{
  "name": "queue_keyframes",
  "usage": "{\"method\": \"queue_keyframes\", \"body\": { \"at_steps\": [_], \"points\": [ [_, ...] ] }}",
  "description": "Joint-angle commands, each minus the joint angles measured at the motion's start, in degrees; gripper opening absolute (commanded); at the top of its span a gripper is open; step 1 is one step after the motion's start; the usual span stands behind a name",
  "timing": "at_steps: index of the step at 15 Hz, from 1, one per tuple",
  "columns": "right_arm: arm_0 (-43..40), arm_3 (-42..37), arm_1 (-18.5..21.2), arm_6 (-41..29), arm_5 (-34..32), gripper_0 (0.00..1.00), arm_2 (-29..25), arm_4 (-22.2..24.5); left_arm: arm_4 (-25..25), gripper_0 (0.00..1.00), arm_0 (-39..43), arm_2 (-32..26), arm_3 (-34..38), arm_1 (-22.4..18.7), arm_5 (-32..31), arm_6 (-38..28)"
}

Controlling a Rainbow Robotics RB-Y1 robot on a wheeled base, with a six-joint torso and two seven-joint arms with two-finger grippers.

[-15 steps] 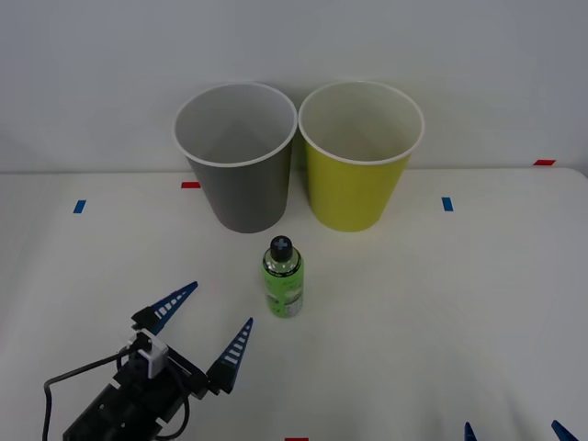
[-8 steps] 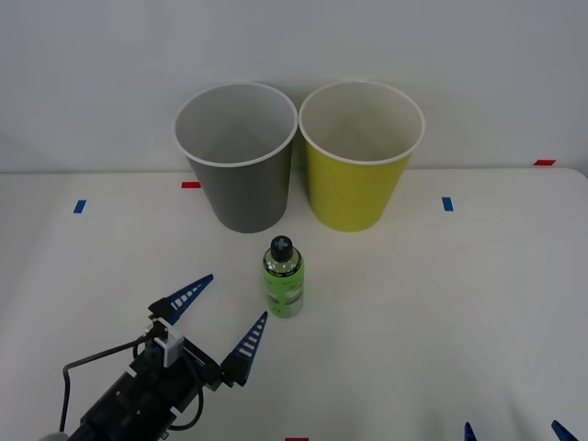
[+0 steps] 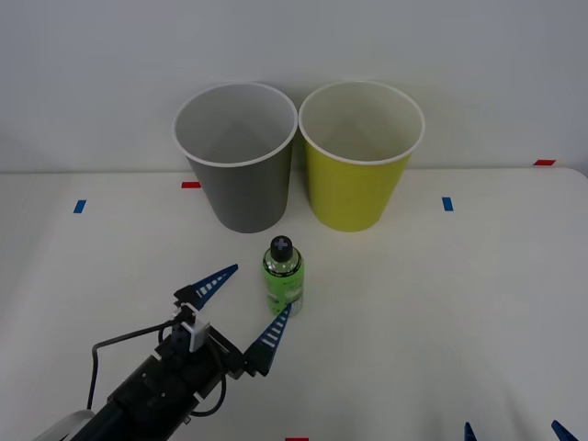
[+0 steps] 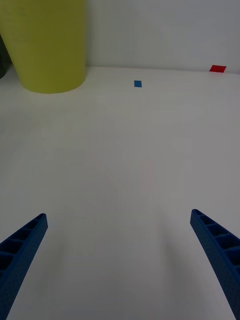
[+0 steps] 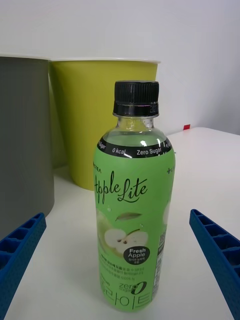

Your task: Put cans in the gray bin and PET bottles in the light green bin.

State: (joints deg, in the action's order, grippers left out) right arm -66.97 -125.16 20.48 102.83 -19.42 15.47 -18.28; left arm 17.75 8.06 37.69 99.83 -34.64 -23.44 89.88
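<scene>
Left gripper [image 3: 249, 302] now advanced to the upright PET bottle [image 3: 283, 277], fingers spread wide, right fingertip beside its base, white table [image 3: 441, 303], gray bin [image 3: 239, 184] and light green bin [image 3: 358, 179] behind, right gripper [image 4: 120, 260] low, parted.

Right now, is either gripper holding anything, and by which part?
Nothing is held. The left gripper is open beside the small clear green-labelled plastic bottle; the right gripper is open.

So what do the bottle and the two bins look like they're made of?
Bottle: clear glossy plastic, since liquid shows above the printed green label; ribbed black cap. Gray bin and light green bin: probably moulded plastic, smooth opaque matte walls with thin white rims.
</scene>
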Motion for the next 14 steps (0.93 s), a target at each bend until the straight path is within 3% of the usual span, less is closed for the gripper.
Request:
{"method": "queue_keyframes", "body": {
  "at_steps": [1, 14],
  "points": [
    [0.00, 0.00, 0.00, 0.00, 0.00, 1.00, 0.00, 0.00, -0.61, 1.00, -1.29, 0.01, 0.01, 2.39, 2.70, 0.64],
    [0.00, 0.00, 0.00, 0.00, 0.00, 1.00, 0.00, 0.00, -1.05, 1.00, -5.86, 0.01, 0.01, 8.10, 11.13, 1.79]
  ]
}}
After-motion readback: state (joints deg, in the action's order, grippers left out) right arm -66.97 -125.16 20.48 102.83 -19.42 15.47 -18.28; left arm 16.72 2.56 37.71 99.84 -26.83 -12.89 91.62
